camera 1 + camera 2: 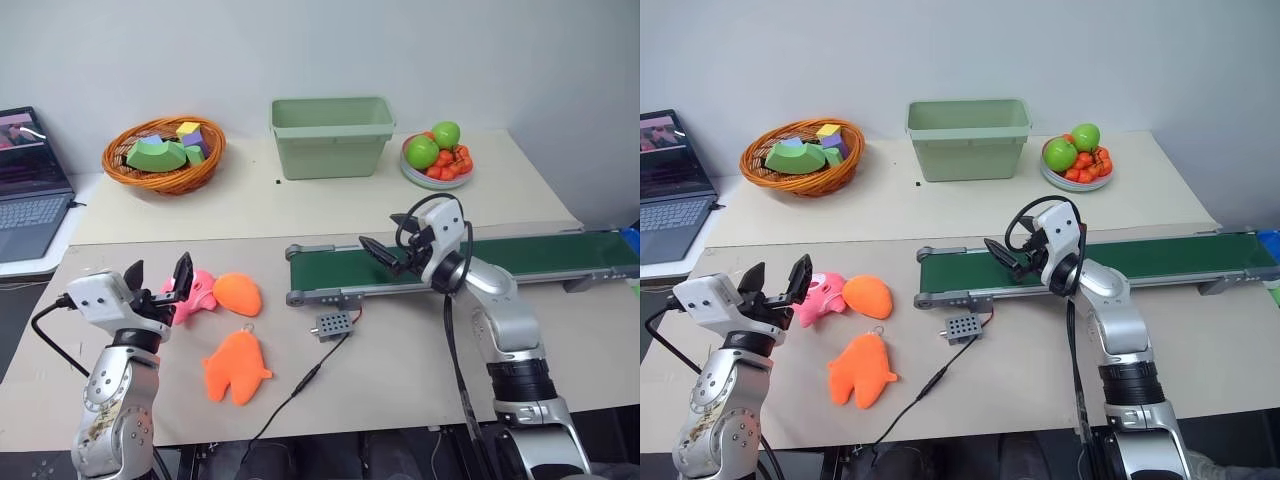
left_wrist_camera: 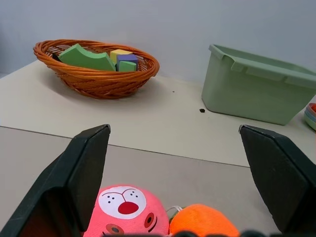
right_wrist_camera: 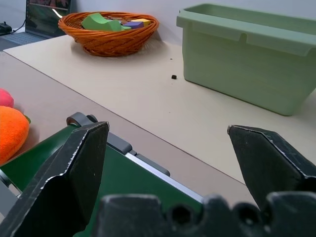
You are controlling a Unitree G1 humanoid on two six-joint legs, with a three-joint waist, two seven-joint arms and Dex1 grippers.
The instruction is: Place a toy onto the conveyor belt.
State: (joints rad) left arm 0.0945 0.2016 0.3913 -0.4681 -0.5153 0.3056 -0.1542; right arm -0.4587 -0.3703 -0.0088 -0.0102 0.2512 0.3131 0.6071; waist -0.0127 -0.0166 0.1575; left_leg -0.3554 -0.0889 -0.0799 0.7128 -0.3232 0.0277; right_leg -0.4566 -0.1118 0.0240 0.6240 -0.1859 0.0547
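Pig toy sits on the table just past your wide-spread left gripper, touching the orange blob. Drop lower, straddle only pink, then squeeze gently.

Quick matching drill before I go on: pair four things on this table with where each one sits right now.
Things:
1. small pink rubbery pig toy
2. woven orange basket
3. pale green plastic bin
4. right gripper

Places:
A. over the dark-green conveyor belt, fingers open
B. between the basket and the fruit bowl
C. just ahead of the open left gripper
D. next to the laptop

Pairs: 1-C, 2-D, 3-B, 4-A
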